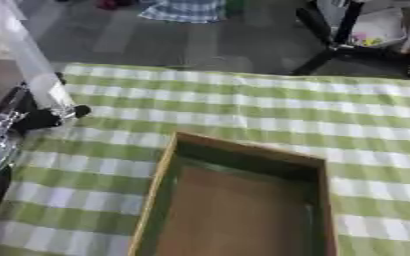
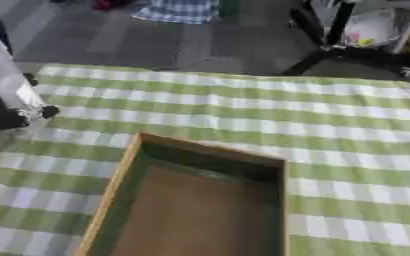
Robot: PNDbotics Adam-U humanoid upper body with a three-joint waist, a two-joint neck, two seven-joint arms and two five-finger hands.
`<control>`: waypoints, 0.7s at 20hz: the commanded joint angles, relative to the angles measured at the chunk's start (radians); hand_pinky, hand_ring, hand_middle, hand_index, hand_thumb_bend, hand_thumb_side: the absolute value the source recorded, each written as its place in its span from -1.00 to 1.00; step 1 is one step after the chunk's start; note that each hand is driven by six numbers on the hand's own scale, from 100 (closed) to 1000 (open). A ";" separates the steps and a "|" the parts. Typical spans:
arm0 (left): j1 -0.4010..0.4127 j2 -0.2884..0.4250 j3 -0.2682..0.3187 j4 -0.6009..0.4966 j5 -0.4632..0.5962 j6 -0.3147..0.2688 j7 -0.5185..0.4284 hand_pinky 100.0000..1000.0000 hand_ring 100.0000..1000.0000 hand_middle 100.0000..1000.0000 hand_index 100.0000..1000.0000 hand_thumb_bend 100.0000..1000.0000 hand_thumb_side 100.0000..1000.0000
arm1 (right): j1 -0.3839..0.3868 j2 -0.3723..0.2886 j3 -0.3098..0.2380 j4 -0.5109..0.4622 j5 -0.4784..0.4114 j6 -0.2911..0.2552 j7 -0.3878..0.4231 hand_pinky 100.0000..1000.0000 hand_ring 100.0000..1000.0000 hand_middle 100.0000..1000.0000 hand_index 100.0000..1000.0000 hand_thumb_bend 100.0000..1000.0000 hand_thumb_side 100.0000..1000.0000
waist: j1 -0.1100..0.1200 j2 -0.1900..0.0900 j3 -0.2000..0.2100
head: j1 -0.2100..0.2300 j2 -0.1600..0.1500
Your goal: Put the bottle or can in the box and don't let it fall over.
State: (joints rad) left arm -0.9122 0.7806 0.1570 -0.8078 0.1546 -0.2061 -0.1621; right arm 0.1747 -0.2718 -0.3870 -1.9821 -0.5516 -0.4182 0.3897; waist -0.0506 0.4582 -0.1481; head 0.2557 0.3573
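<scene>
A tall clear bottle [image 1: 29,60] stands tilted at the table's left edge, its top running out of the upper left corner. My left hand [image 1: 32,120] is black with silver parts and has its fingers open and outstretched at the bottle's lower end. An open wooden box [image 1: 243,147] with a brown floor sits in the lower middle of the table, right of the hand and apart from it. Nothing lies inside the box. My right hand shows in neither view.
A green and white checked cloth [image 1: 287,105] covers the table. Beyond the far edge, on the grey floor, stand a black stand's legs [image 1: 331,45], a white container [image 1: 379,25] and a checked fabric [image 1: 187,10].
</scene>
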 commanded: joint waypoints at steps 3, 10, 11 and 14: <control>-0.021 0.024 0.006 -0.011 0.036 0.000 -0.025 1.00 1.00 0.16 0.42 0.10 -1.00 | 0.000 -0.009 -0.008 -0.018 0.008 0.003 0.000 0.83 1.00 1.00 1.00 -1.00 0.18 | 0.006 -0.018 -0.002 | 0.005 -0.014; -0.021 0.032 0.004 -0.014 0.077 0.004 -0.052 1.00 1.00 -0.04 -0.02 -0.13 -1.00 | 0.002 -0.009 -0.010 -0.018 0.012 0.006 -0.002 0.83 1.00 1.00 1.00 -1.00 0.18 | 0.007 -0.023 0.000 | 0.007 -0.010; -0.021 0.034 0.004 -0.014 0.080 0.004 -0.054 1.00 1.00 -0.08 -0.14 -0.19 -1.00 | 0.002 -0.009 -0.010 -0.018 0.012 0.006 -0.003 0.83 1.00 1.00 1.00 -1.00 0.18 | 0.007 -0.024 0.000 | 0.007 -0.010; -0.020 0.037 0.003 -0.016 0.076 0.000 -0.055 1.00 1.00 -0.24 -0.39 -0.23 -1.00 | 0.004 -0.009 -0.011 -0.018 0.009 0.005 -0.004 0.83 1.00 1.00 1.00 -1.00 0.18 | 0.007 -0.026 -0.001 | 0.009 -0.009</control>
State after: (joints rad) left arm -0.9156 0.7812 0.1572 -0.8082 0.2286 -0.2031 -0.2131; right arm 0.1756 -0.2679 -0.3874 -1.9821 -0.5420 -0.4125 0.3865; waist -0.0475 0.4591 -0.1487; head 0.2620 0.3574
